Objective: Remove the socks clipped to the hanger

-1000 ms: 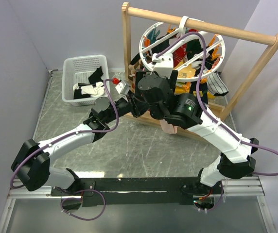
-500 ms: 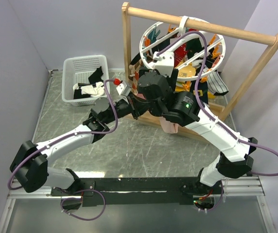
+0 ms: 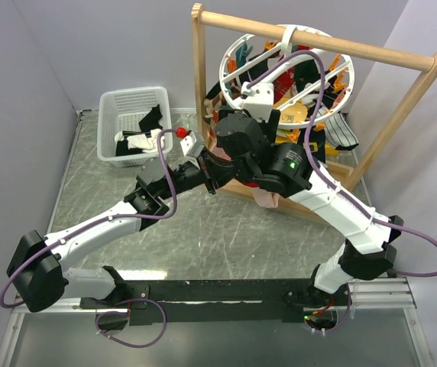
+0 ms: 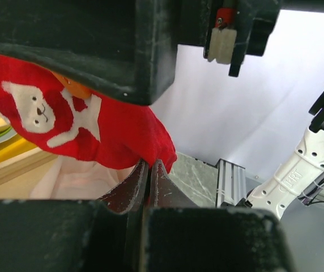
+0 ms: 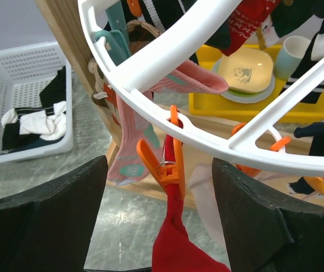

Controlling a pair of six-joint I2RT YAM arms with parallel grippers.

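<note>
Under the hanger (image 5: 167,48) rim, a red sock (image 5: 176,249) hangs from an orange clip (image 5: 170,164); the left gripper (image 4: 149,178) has just snapped shut on its lower tip. Astride that clip the right gripper (image 5: 159,207) stands wide, so a squeeze-and-pull release looks next.

Counter (image 3: 203,229): grey stone-patterned top with pale veins, with a bright patch of glare at the front edge. Walls (image 3: 89,46): plain pale lilac-grey, enclosing left, rear and right. Wooden frame (image 3: 379,50): light timber uprights and a round top rail, standing along the counter's back from about the centre to the right.
</note>
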